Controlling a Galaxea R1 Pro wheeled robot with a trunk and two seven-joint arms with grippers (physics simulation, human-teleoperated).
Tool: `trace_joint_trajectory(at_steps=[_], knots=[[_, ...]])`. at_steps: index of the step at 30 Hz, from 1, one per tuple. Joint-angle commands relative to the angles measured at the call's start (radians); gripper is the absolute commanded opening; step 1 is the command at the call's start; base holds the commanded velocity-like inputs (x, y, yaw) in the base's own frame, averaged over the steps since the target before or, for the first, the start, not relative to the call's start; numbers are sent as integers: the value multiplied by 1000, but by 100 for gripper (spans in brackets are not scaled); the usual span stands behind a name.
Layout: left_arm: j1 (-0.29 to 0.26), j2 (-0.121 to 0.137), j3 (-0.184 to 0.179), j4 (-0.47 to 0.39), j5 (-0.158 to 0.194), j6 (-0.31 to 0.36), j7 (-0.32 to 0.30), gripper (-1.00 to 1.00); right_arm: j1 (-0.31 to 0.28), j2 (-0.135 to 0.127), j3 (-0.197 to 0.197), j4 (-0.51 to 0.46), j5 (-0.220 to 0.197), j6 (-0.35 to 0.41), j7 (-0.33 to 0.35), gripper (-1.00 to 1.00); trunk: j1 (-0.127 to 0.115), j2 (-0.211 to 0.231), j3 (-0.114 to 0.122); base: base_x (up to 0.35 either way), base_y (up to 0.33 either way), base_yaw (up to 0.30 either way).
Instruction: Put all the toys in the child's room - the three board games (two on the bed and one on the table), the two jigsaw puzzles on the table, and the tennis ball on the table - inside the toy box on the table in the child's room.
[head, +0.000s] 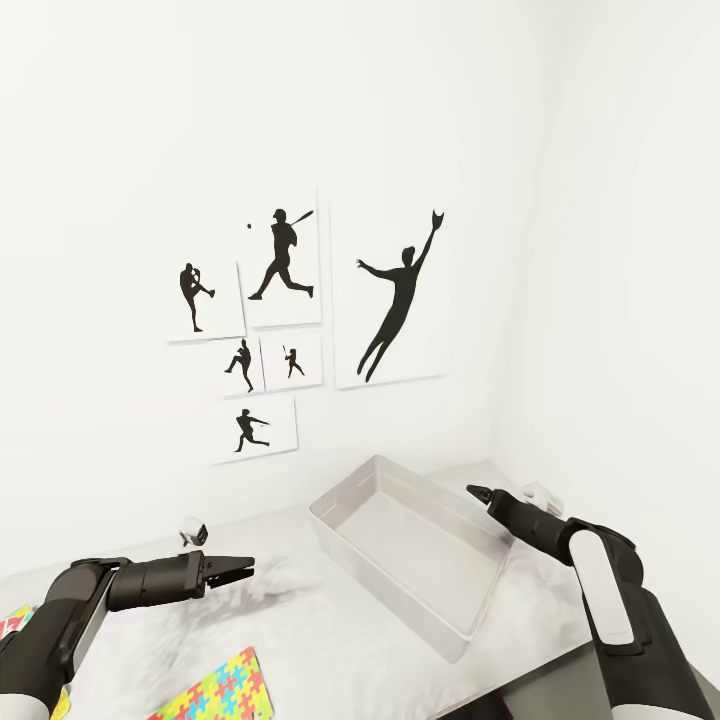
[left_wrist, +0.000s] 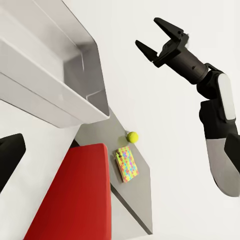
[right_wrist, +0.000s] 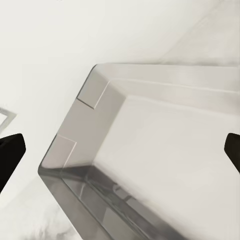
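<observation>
Risk: box empty, toys at the near table edge. A reach for the jigsaw puzzle (head: 215, 690) could shove it off.

Left gripper (head: 243, 568) level over the table (head: 300, 620), fingers spread wide, holding nothing. Toy box (head: 345, 520) beyond. Right gripper (left_wrist: 161, 36) above its far side, fingers spread, empty. Tennis ball (left_wrist: 132, 136) beside another puzzle.

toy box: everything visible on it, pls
The toy box is a light grey, shallow rectangular bin that looks like plastic, with sloping walls and a rimmed top. It sits upright and skewed on the light grey table. The interior that shows looks empty. The right gripper hovers by its far rim, not touching.
</observation>
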Motion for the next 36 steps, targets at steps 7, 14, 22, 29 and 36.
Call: trace_joint_trajectory(at_steps=[7, 14, 22, 29, 36], knots=[[0, 0, 0, 0, -1, 11, -4, 100, 0, 1, -1, 1, -4, 5, -3, 100, 0, -1, 0, 0, 0, 0], [0, 0, 0, 0, -1, 10, -4, 100, 0, 1, 1, 2, 1, 5, -3, 100, 0, -1, 0, 0, 0, 0], [0, 0, 0, 0, -1, 11, -4, 100, 0, 0, 3, 5, 8, 7, -13, 100, 0, -1, 0, 0, 0, 0], [0, -3, -4, 0, -6, 15, -4, 100, 0, -10, 3, 3, 11, 17, -18, 100, 0, -1, 0, 0, 0, 0], [-28, -50, -6, -8, -9, 25, 63, 100, 0, -15, -1, 0, 13, 47, -64, 100, 0, -1, 0, 0, 0, 0]])
